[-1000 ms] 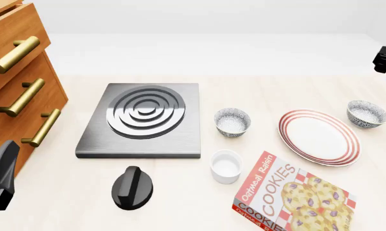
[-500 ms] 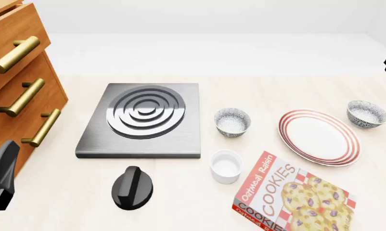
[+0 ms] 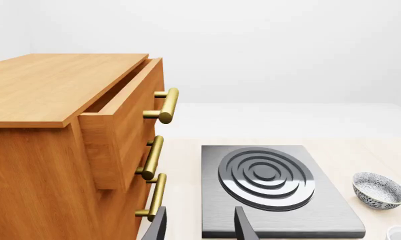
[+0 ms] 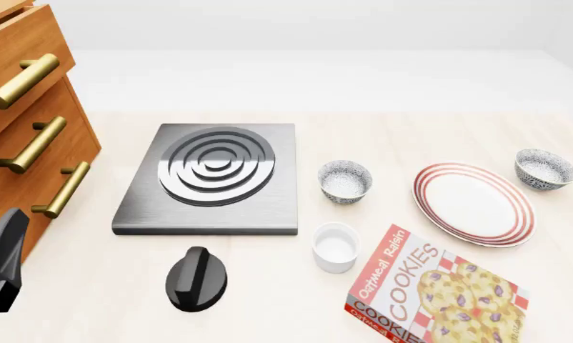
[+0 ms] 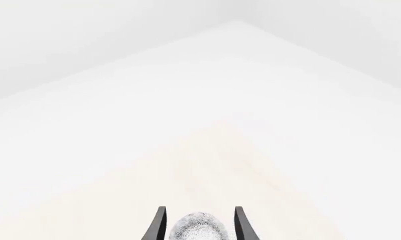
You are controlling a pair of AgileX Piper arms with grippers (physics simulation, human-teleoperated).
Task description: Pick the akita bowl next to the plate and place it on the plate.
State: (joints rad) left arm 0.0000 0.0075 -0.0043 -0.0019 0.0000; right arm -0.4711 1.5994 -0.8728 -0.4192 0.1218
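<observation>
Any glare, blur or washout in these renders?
Front view: sharp, soft shadows, mild sheen on the stove plate. Left wrist view: sharp, bright highlights on the brass handles. Right wrist view: mostly washed-out white; a speckled bowl shows between the right gripper fingers.

A square brushed-steel burner slab with raised concentric rings lies on the pale wooden counter. Just in front of it rests a black round knob. At the left edge stands an orange-brown wooden drawer cabinet with brass bar handles, its top drawer pulled out a little. A plain white straight-sided cup sits just beside a red-and-white oatmeal raisin cookie box, lying flat.
</observation>
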